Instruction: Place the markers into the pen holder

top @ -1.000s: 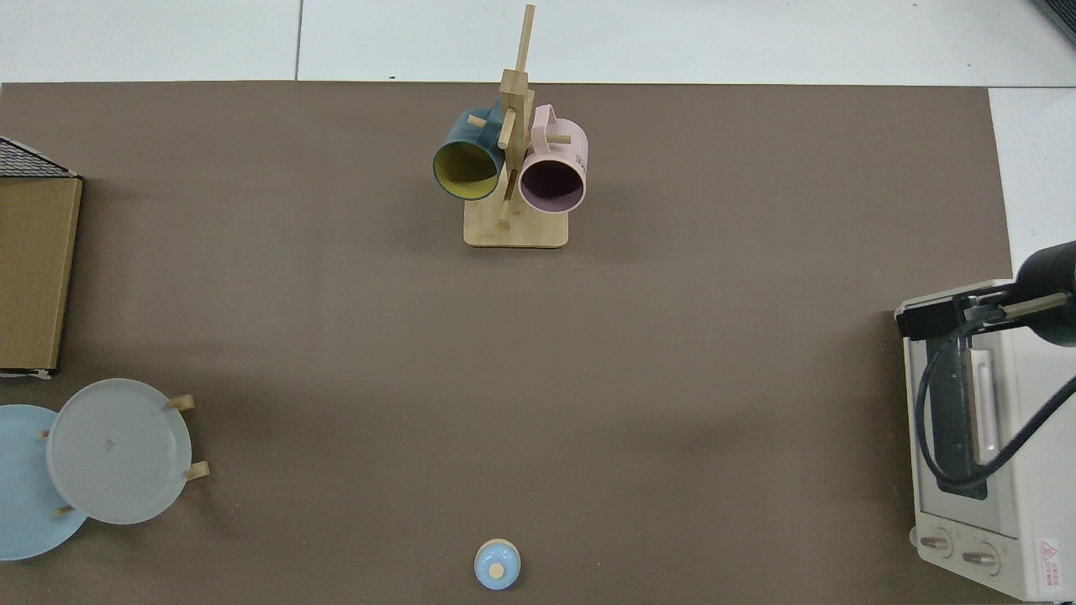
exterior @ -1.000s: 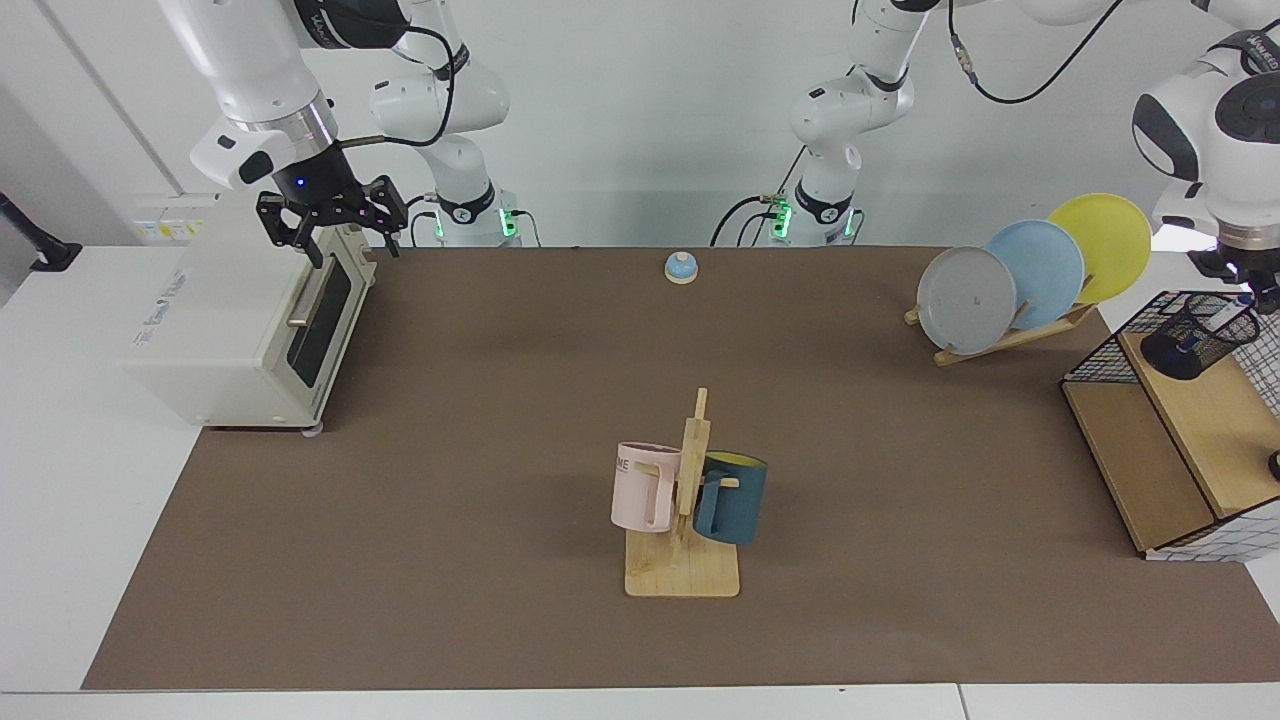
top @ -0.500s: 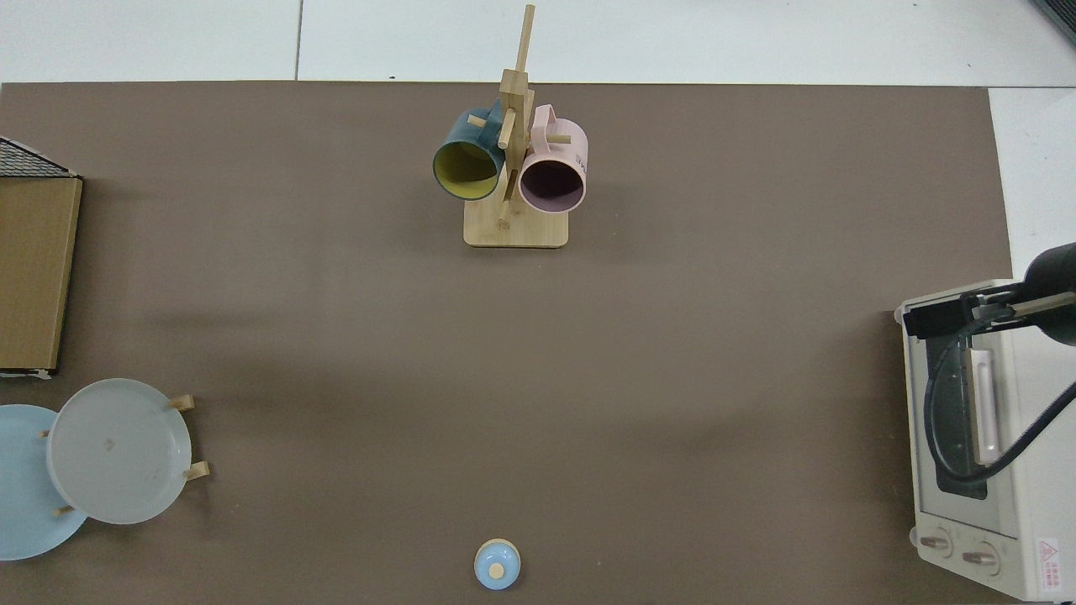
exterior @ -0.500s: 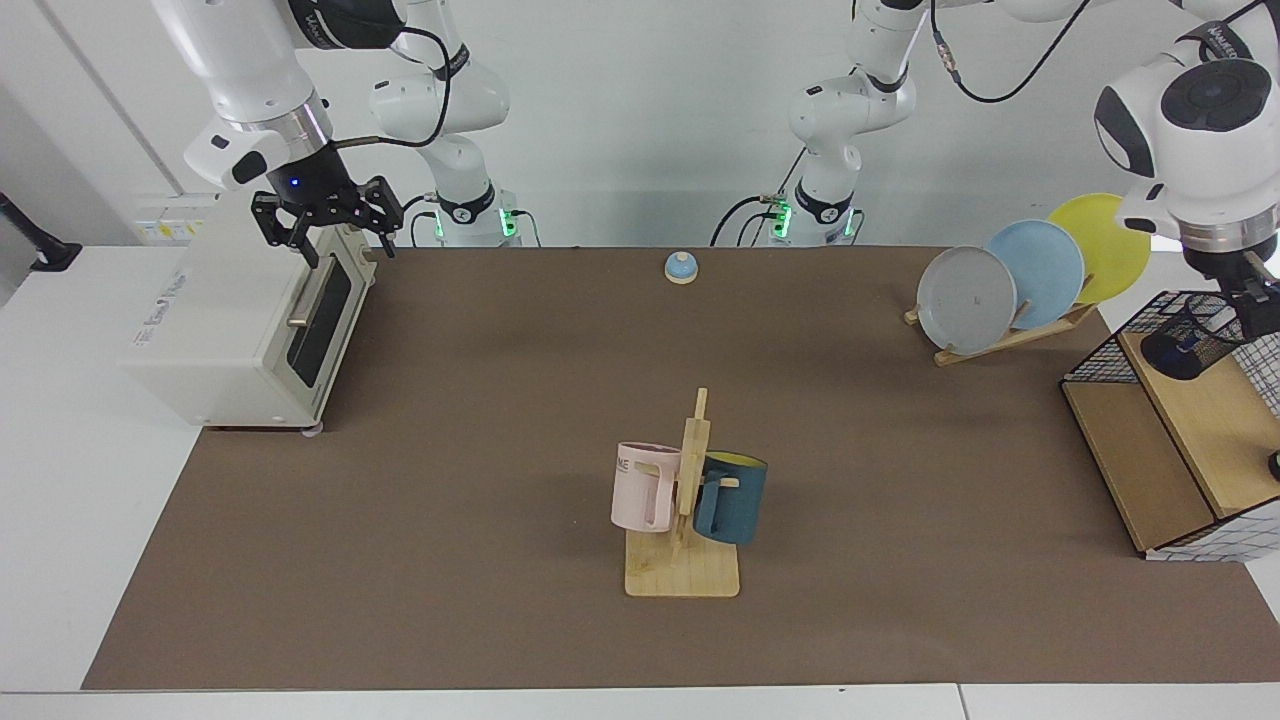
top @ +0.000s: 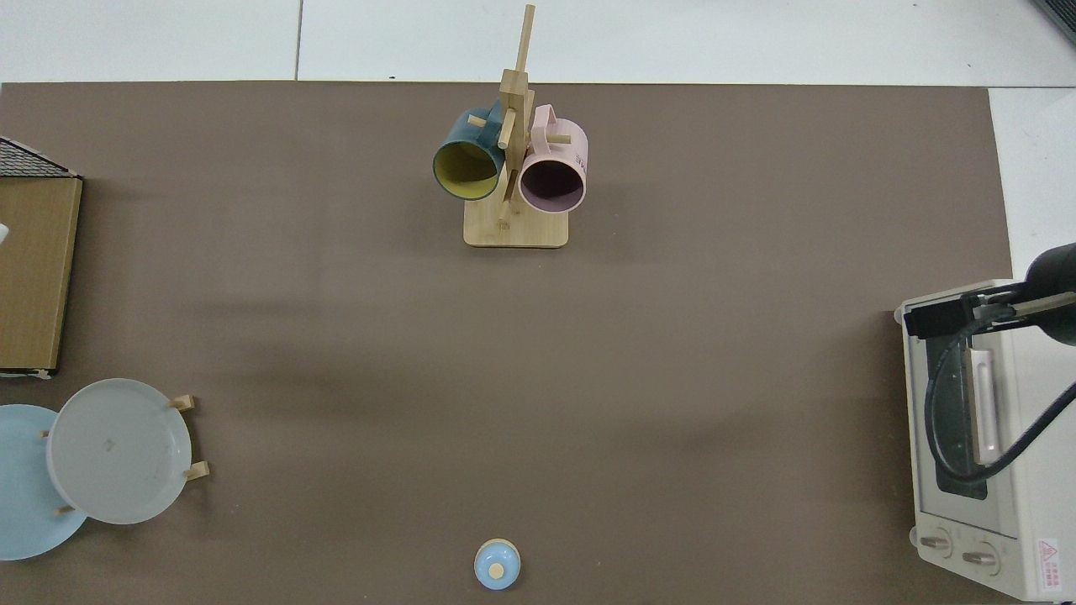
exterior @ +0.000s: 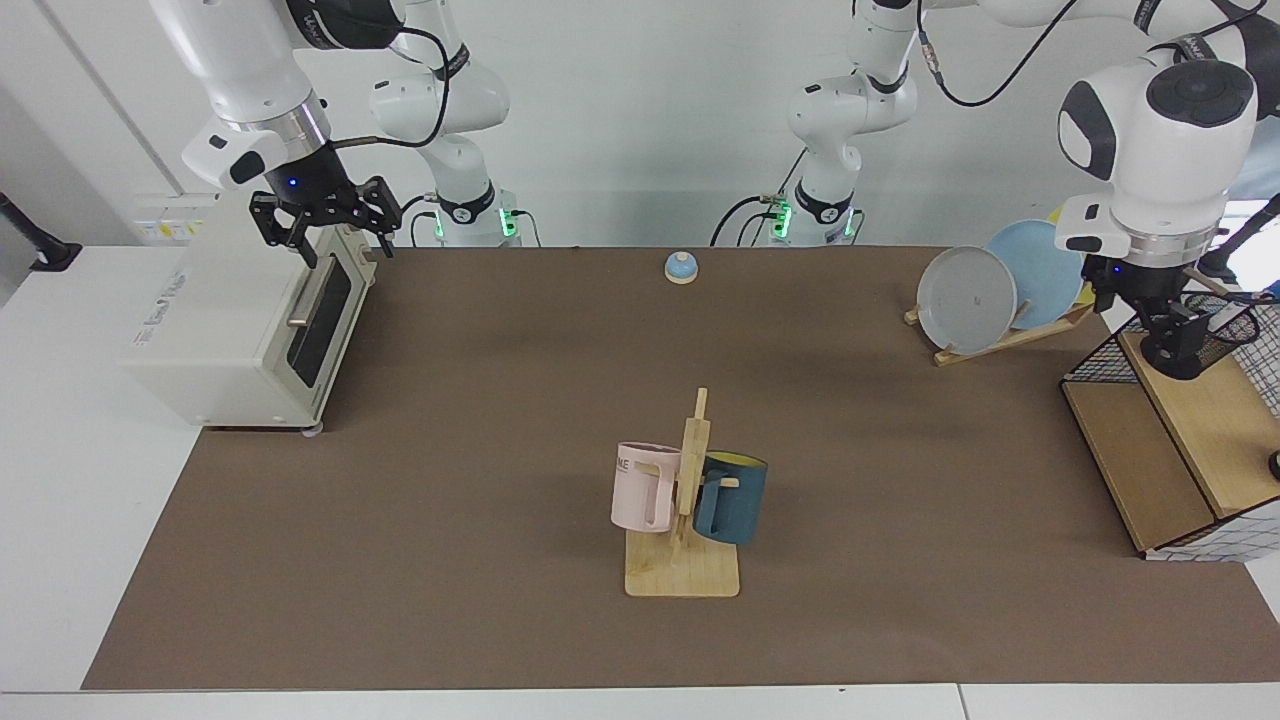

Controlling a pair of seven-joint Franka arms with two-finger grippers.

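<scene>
Facing view: left gripper [exterior: 1172, 322] before pen holder [exterior: 1215, 335].

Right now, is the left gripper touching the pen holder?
Cannot tell. In the facing view the left gripper overlaps the pen holder on the wire rack; dark on dark, no gap or contact shows. The top view misses both.
</scene>
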